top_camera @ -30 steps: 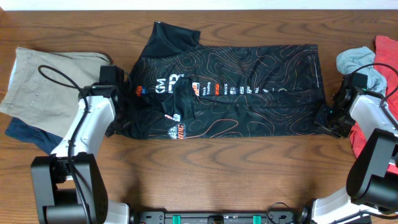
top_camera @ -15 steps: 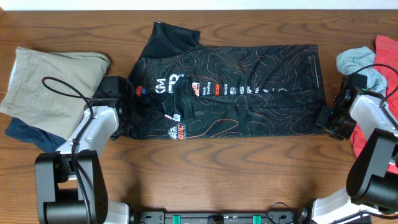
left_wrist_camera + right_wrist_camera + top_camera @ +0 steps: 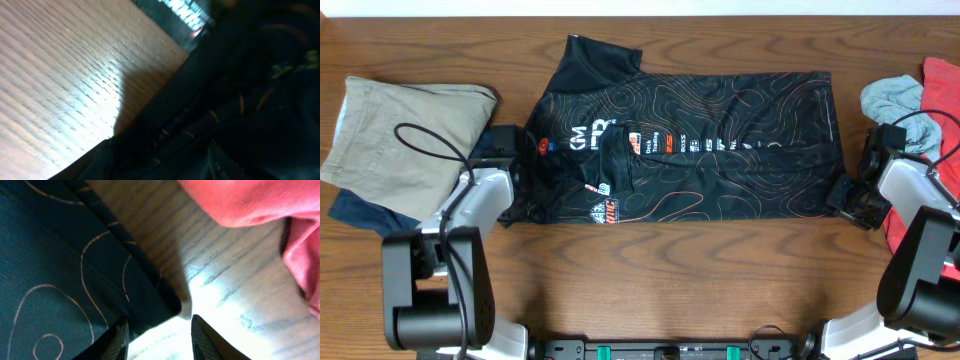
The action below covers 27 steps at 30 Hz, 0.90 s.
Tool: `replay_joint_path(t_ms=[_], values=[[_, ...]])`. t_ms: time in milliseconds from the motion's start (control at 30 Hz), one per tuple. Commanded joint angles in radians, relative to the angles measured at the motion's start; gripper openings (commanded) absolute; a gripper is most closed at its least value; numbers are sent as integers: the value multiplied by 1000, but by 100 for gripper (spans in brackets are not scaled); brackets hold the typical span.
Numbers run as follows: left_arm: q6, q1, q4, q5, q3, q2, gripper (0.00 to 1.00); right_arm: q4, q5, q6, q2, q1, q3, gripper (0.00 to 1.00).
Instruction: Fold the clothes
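Jersey (image 3: 700, 150) lies spread across mid-table, hem end toward the right gripper (image 3: 159, 332). Its fingers stand apart with the hem's near corner just ahead of them — nothing clamped. That gripper has barely shifted in the last second. The left gripper (image 3: 513, 190) has come down a little toward the table at the jersey's collar-end edge; whether its fingers are apart or together I cannot tell. The jersey itself has not stirred, so both hands seem to be settling for corner grips, with the fold not yet begun. Overhead gives the whole layout. Only the right wrist view shows the corner ungripped and the red cloth (image 3: 240, 200) close by. The left wrist view is blur — dark fabric against table (image 3: 60, 75).
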Motion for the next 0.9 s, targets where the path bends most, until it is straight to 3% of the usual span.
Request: replay_joint_path(t_ms=[0, 133, 233, 400, 500, 633, 867], values=[[-2, 6, 9, -17, -10, 40, 62, 56, 14, 32, -13, -3, -59, 40], [-2, 6, 19, -17, -10, 47, 62, 95, 14, 32, -13, -3, -96, 36], [-2, 6, 19, -17, -10, 47, 61, 95, 14, 32, -13, -3, -97, 24], [-2, 6, 16, -17, -10, 47, 46, 98, 15, 32, -13, -4, -97, 1], [-2, 6, 4, -17, -10, 47, 36, 98, 15, 32, -13, -4, -97, 1], [-2, 6, -43, -17, -10, 47, 31, 85, 16, 32, -14, -5, -97, 1], [-2, 6, -272, -18, -10, 47, 20, -45, 32, 67, -14, -23, -97, 1]])
